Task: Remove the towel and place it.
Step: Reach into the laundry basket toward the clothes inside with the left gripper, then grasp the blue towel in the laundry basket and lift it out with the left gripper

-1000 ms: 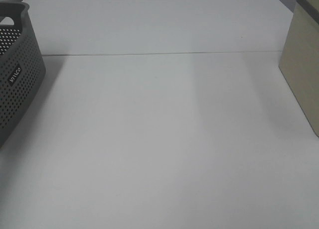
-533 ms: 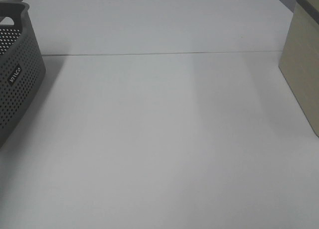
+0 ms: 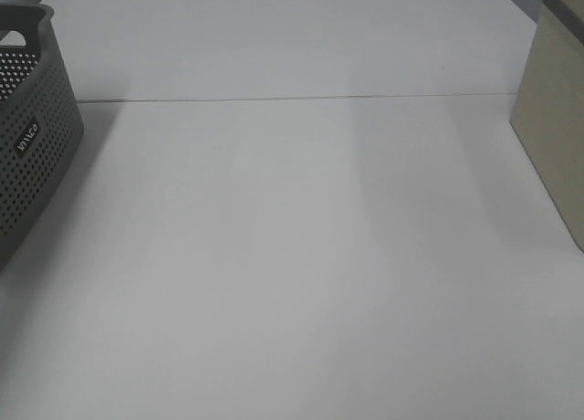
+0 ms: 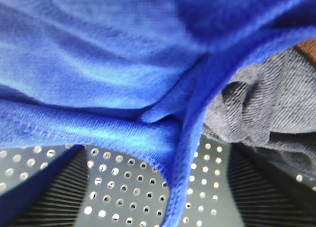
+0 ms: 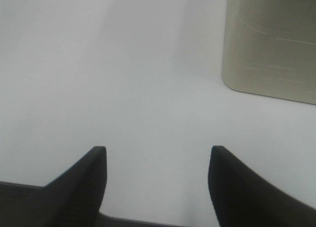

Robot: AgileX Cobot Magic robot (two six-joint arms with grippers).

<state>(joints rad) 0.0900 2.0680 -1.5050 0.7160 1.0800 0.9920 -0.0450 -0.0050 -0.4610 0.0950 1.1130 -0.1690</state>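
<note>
The deep blue towel (image 4: 113,74) fills most of the left wrist view, crumpled inside the grey perforated basket (image 3: 27,137), which stands at the table's left edge. My left gripper (image 4: 158,197) is down in the basket, jaws apart. A hanging fold of the towel lies between its ribbed fingers (image 4: 54,192), over the basket's holed floor (image 4: 123,187). In the right wrist view my right gripper (image 5: 157,150) hovers open over the bare white table with nothing between its fingers. Neither gripper shows in the exterior high view.
A grey knitted cloth (image 4: 266,108) lies beside the towel in the basket. A beige box (image 3: 557,119) stands at the table's right edge and appears as the beige box (image 5: 271,44) ahead of the right gripper. A seam (image 3: 292,99) crosses the white table.
</note>
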